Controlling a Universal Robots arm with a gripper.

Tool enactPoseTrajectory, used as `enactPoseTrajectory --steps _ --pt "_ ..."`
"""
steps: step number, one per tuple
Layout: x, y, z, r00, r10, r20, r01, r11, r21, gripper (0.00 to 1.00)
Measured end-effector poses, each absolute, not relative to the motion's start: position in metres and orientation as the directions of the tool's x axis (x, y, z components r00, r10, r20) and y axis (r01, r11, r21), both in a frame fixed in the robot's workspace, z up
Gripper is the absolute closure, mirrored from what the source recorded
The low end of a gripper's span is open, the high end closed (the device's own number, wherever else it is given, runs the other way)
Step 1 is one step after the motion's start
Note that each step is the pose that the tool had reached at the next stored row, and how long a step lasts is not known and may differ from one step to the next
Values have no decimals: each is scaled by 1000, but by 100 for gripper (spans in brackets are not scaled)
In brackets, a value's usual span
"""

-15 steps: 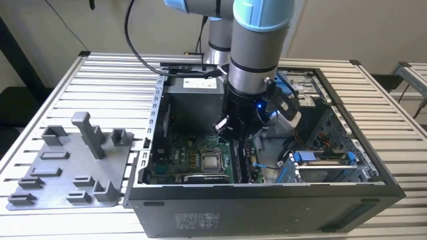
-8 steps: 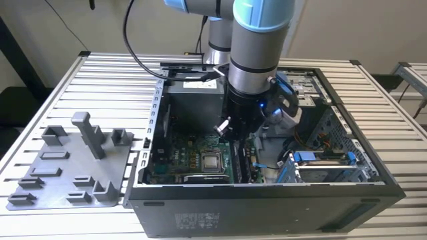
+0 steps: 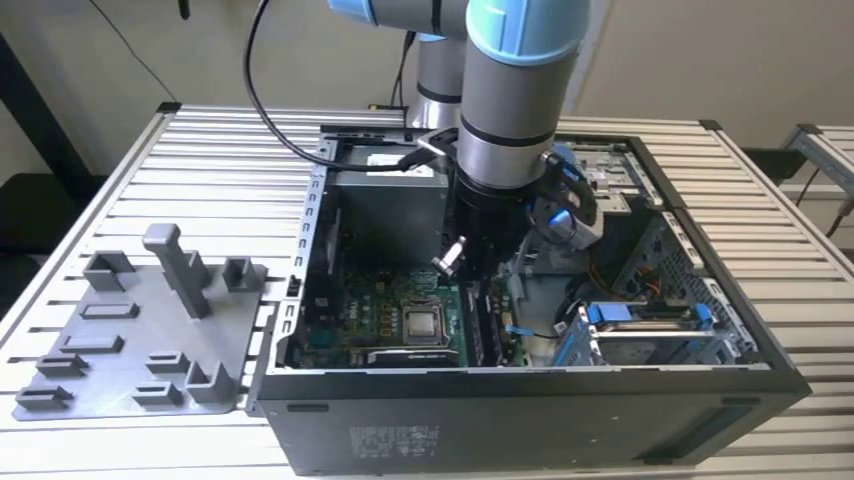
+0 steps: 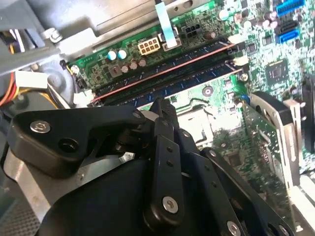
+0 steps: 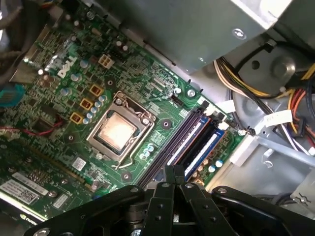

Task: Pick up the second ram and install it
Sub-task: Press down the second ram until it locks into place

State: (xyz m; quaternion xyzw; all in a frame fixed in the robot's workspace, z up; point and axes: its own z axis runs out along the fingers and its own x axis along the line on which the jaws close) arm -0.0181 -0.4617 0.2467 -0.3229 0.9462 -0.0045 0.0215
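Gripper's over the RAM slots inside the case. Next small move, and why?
Probably a short, straight push down. The black gripper looks shut with nothing between its fingers, its tip just above the long dark RAM stick standing in the motherboard's memory slots. I can't tell if it is fully latched.

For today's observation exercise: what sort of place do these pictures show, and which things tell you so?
Probably a robotics lab or assembly test bench: a robot arm reaches into an open computer case on a slatted metal table, beside a grey plastic holder tray.
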Motion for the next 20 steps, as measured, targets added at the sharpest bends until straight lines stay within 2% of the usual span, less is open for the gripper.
enactPoseTrajectory --steps 20 --pt "-18 -462 246 -527 -849 -38 -849 528 -22 89"
